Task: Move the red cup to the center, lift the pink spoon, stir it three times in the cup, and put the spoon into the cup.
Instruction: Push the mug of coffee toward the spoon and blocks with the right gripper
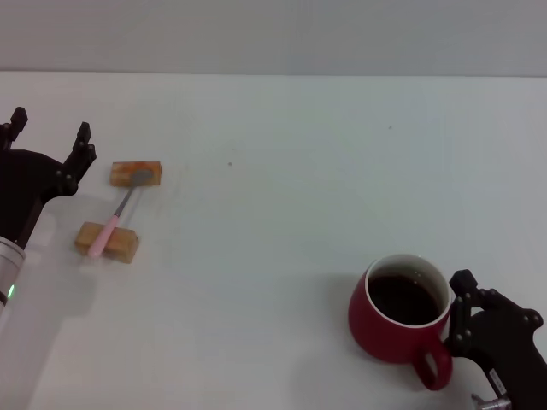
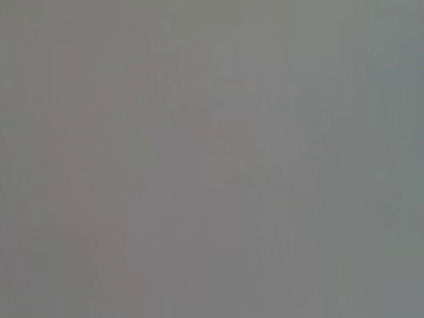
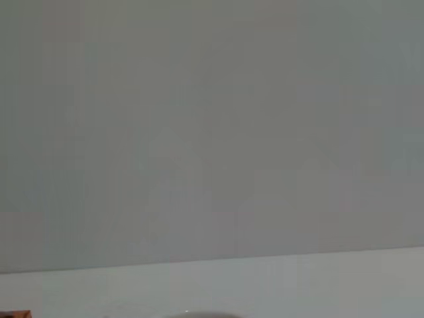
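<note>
A: We see the right gripper (image 1: pixel 459 309) beside the red cup (image 1: pixel 400 319), near right; grip state unclear.
B: Agreed. Pink spoon (image 1: pixel 115 218) bridges two wooden blocks (image 1: pixel 108 242), far left. Left gripper (image 1: pixel 49 131) spread open nearby, holding nothing.

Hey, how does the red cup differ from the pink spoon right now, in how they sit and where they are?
The red cup stands upright directly on the table; the pink spoon lies bridged across two wooden blocks.
The cup is near the robot's right side, beside the right tool; the spoon is on the left, near the left tool.
The cup is bulky and round; the spoon is slim.
Neither is lifted.
</note>
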`<state>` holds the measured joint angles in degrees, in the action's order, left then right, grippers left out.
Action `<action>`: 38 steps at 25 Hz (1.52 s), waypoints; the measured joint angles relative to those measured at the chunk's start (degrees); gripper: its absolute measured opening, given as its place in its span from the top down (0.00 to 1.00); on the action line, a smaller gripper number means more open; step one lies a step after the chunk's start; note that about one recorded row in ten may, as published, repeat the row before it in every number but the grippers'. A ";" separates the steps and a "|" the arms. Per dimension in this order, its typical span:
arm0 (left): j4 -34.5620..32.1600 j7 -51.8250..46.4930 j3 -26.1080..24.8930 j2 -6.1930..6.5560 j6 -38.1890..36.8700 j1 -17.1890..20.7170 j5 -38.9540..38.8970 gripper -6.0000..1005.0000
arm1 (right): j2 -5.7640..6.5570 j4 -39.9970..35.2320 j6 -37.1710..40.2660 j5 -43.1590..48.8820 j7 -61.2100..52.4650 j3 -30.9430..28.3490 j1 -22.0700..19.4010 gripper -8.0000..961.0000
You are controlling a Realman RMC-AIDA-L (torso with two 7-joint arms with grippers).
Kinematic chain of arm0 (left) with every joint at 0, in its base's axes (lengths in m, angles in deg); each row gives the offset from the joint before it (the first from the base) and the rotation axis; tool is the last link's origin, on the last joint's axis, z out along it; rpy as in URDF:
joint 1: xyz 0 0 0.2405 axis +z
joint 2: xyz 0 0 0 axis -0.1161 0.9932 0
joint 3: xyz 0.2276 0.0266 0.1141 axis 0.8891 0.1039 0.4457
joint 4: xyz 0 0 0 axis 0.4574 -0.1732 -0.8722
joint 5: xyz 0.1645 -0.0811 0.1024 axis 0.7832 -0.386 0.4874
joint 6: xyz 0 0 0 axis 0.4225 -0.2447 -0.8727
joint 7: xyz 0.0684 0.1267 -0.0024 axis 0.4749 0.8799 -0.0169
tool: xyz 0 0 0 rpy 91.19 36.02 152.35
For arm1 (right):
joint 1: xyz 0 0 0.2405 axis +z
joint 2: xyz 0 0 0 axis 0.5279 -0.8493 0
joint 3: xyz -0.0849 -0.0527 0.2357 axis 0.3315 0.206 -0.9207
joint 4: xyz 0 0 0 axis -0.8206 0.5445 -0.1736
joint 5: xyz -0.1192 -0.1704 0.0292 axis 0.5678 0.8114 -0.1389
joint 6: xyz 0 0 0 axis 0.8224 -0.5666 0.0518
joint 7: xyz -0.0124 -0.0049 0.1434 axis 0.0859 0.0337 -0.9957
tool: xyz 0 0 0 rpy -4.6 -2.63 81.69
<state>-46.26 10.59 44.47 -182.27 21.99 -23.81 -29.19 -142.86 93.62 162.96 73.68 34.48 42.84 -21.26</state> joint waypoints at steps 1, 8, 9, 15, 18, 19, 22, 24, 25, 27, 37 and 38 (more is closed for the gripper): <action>0.00 0.00 0.00 0.00 0.00 0.00 0.00 0.17 | 0.00 0.01 -0.12 0.00 0.00 -0.01 0.12 0.99; 0.08 0.00 0.00 0.00 0.01 0.08 0.00 0.17 | 0.00 0.08 -1.12 0.00 -0.01 -0.15 1.12 0.99; 0.09 0.00 0.00 0.00 0.01 0.12 0.00 0.17 | 0.00 0.09 -1.26 0.00 -0.01 -0.17 1.29 0.99; 0.16 0.00 0.00 0.00 0.01 0.18 0.00 0.17 | 0.00 0.09 -1.89 0.86 -0.01 -0.65 1.93 0.99; 0.18 0.00 0.00 0.00 0.01 0.14 0.00 0.17 | 0.00 0.09 -1.93 0.96 -0.01 -0.63 2.32 0.99; 0.18 0.00 0.00 0.00 0.01 0.10 0.00 0.17 | 0.00 0.09 -1.95 0.97 -0.01 -0.63 2.48 0.99; 0.17 0.00 0.00 0.00 0.01 0.03 0.00 0.17 | 0.00 0.09 -2.02 1.00 -0.01 -0.61 2.94 0.99; 0.10 0.00 0.00 0.02 0.01 0.01 0.00 0.17 | 0.00 0.09 -2.14 1.02 -0.01 -0.61 3.29 0.99; 0.08 0.00 0.00 0.04 0.01 0.01 0.00 0.17 | 0.00 0.09 -2.22 1.03 -0.01 -0.61 3.44 0.99; 0.06 0.00 -0.02 0.08 0.01 0.00 0.00 0.17 | 0.00 0.08 -2.64 1.08 -0.01 -0.62 3.90 0.99; 0.03 0.00 -0.12 0.19 0.00 0.00 0.00 0.17 | 0.00 -0.33 -4.34 1.20 -2.91 -0.52 5.65 0.99; 0.02 0.02 -0.15 0.19 0.00 0.00 0.00 0.17 | 0.00 -0.33 -4.36 1.21 -2.93 -0.51 5.71 0.99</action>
<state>-46.25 10.61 44.32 -182.08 21.99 -23.81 -29.18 -142.86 93.28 158.60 74.88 31.55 42.33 -15.55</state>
